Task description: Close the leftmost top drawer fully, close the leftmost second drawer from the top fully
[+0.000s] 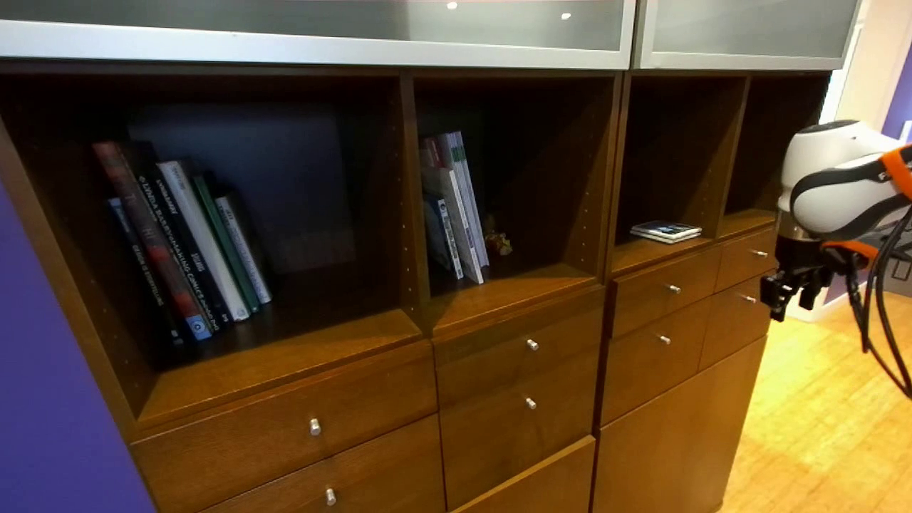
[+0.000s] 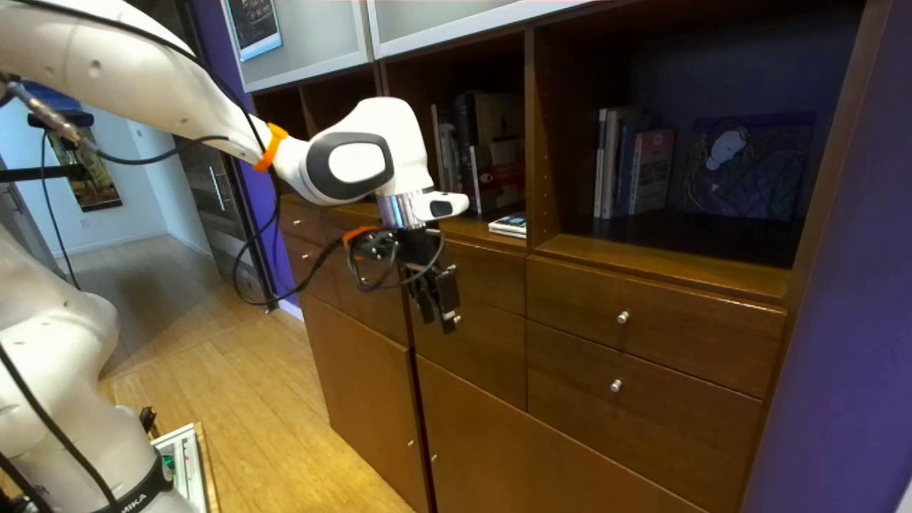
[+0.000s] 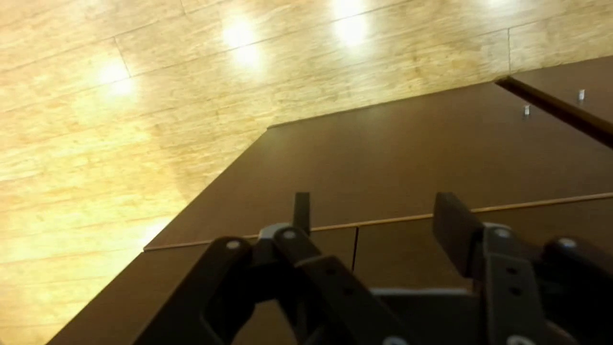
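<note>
Leftmost top drawer (image 1: 655, 296) and leftmost second drawer (image 1: 652, 367), which I take to be the upper and lower fronts in the third column from the left, lie ahead of my gripper (image 3: 372, 215). Its two fingers (image 3: 455, 235) are released, spread wide; in the wrist view the seam (image 3: 355, 249) between the last two columns shows between them. The lower front looks flush; the upper may stand slightly proud, though I cannot tell for sure.

My wrist (image 2: 399, 210) bends so the fingers point down before the cabinet (image 1: 618, 178). Behind it my arm (image 2: 206, 100) slopes down from the upper left of an exterior view, with two orange bands (image 2: 271, 147) and looped black cables (image 1: 879, 288).

Farther out, I count eight drawer fronts (image 1: 242, 449) in four columns of two, each with one silver knob (image 1: 314, 427). Beneath, the wrist view shows two doors (image 3: 383, 163), one knob apiece, a dark gap between, and pale wood floor (image 3: 167, 96). Above the drawers, in an exterior view, are four open bays (image 1: 516, 296): books (image 1: 199, 242) lean in two, flat booklets (image 1: 666, 229) lie in a third.
</note>
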{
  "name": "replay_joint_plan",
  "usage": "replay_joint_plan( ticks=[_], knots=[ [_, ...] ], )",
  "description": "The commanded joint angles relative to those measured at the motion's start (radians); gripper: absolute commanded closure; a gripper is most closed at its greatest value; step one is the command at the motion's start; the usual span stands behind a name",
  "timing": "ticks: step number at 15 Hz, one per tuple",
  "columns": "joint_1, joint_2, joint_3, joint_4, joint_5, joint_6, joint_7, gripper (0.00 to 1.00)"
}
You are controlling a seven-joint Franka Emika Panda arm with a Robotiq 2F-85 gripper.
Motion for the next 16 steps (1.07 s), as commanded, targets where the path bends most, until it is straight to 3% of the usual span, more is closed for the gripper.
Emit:
replay_joint_plan(
  ticks=[1,4,7,9,10,16],
  knots=[
    [0.039,-0.196,-0.055,0.025,0.069,-0.252,-0.132,0.00],
    [0.067,-0.315,-0.094,0.080,0.135,-0.419,-0.207,0.00],
    [0.099,-0.420,-0.121,0.106,0.212,-0.498,-0.232,0.00],
    [0.121,-0.496,-0.120,0.085,0.256,-0.484,-0.222,0.00],
    [0.102,-0.421,-0.115,0.111,0.204,-0.478,-0.204,0.00],
    [0.121,-0.483,-0.115,0.095,0.226,-0.479,-0.205,0.00]
  ],
)
